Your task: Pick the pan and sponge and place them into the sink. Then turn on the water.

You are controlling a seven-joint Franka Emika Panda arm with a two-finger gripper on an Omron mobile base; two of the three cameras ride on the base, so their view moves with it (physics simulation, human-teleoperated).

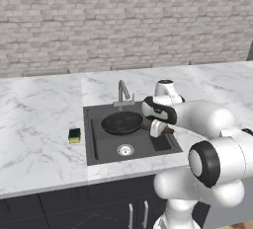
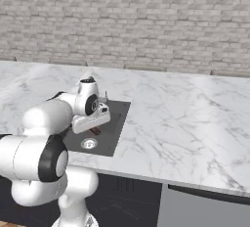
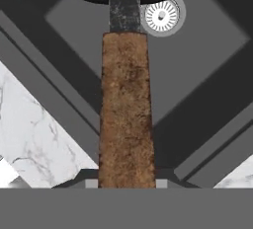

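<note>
Over the sink (image 1: 96,144), gripper (image 1: 157,128) clamps the pan (image 1: 122,122) by its handle (sponge (image 1: 74,135) on counter, left).

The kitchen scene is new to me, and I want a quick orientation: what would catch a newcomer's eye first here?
The black pan over the dark sink, its brown handle running to the gripper by the basin's right side; the hand view has that handle close up, the silver drain beyond it. Next, the small yellow and green sponge alone on the white marble counter, left of the sink.
</note>
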